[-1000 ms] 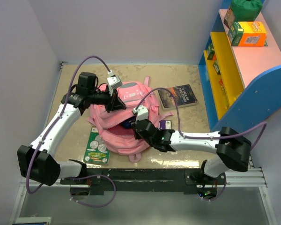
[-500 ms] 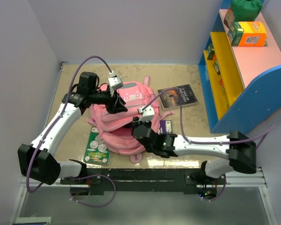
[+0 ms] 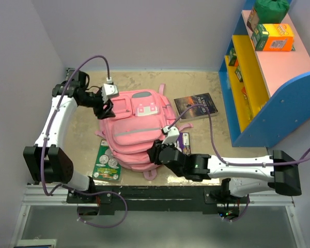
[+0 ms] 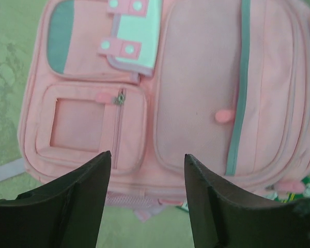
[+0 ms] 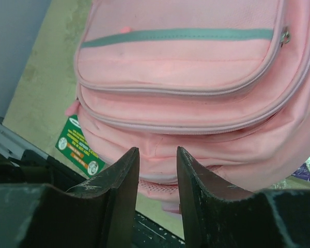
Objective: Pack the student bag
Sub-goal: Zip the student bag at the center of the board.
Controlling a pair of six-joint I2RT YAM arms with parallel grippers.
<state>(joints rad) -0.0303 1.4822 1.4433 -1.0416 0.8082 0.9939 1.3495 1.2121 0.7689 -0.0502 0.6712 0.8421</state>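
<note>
student bag [image 3: 137, 132] flat, looks zipped | my left gripper [image 3: 105, 107] spread, empty | right gripper [image 3: 153, 153] parted, empty | guess: nothing needs holding

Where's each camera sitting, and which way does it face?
Top external: above, behind the bases, looking down; both arms, left gripper, right gripper beside the student bag.
Left wrist: over the bag's far end, looking down at its pockets; own fingers below.
Right wrist: low by the bag's near edge, facing it; own fingers below.
Shared: all show bag and green booklet.
</note>
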